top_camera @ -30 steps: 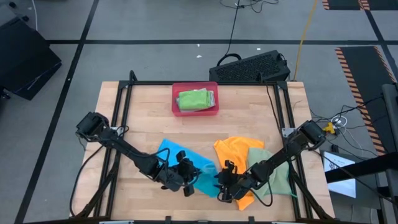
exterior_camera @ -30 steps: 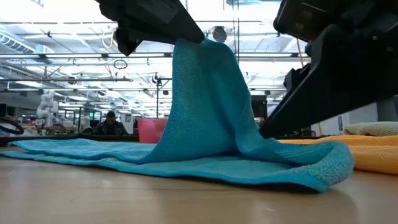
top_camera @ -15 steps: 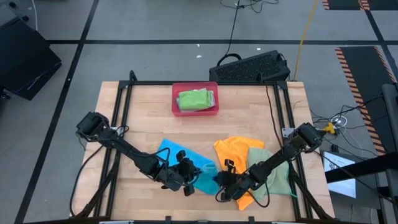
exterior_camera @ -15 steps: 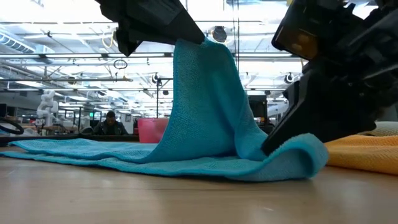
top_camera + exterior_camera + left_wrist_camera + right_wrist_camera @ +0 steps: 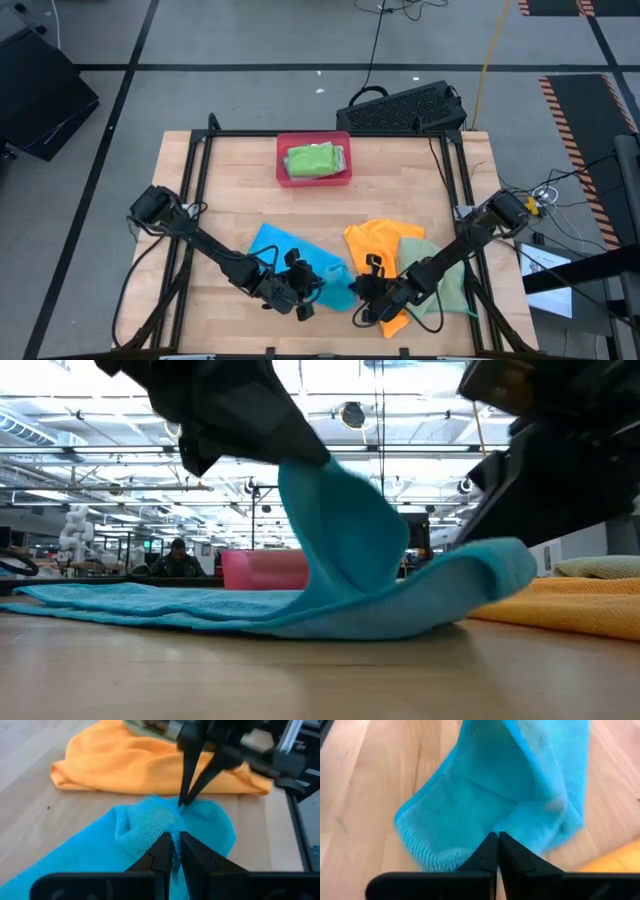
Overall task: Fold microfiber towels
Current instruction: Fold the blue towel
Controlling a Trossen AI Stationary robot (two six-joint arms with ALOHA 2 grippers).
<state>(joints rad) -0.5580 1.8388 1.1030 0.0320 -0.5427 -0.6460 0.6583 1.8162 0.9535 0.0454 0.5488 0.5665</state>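
Note:
A bright blue microfiber towel lies on the table's near middle, its far-left part flat on the wood. My left gripper and my right gripper are both shut on its near-right end, close together. An orange towel lies just right of the blue one, and a pale green towel lies partly under my right arm. Another green towel lies folded in the pink-red tray at the far middle. My left gripper pinches a raised fold of the blue towel between its two fingers, slanting down from the table's left. The cloth hangs below the fingers in a slack hump, and the rest lies on the table. My right gripper pinches the blue towel's right-hand edge between its two fingers, slanting down from the table's right; one layer or several, I cannot tell. That end is lifted clear of the wood, and the cloth sags toward the left gripper.
A black frame runs around the tabletop. Bare wood spreads left of and beyond the blue towel. A dark keyboard-like case sits past the far right corner.
My right gripper has taken hold of the blue towel's right end, which lay on the table, and has lifted it clear. My left gripper has sunk a little, so the cloth's peak stands lower and the hump sags between the two grippers. The towel's left part has stayed flat.

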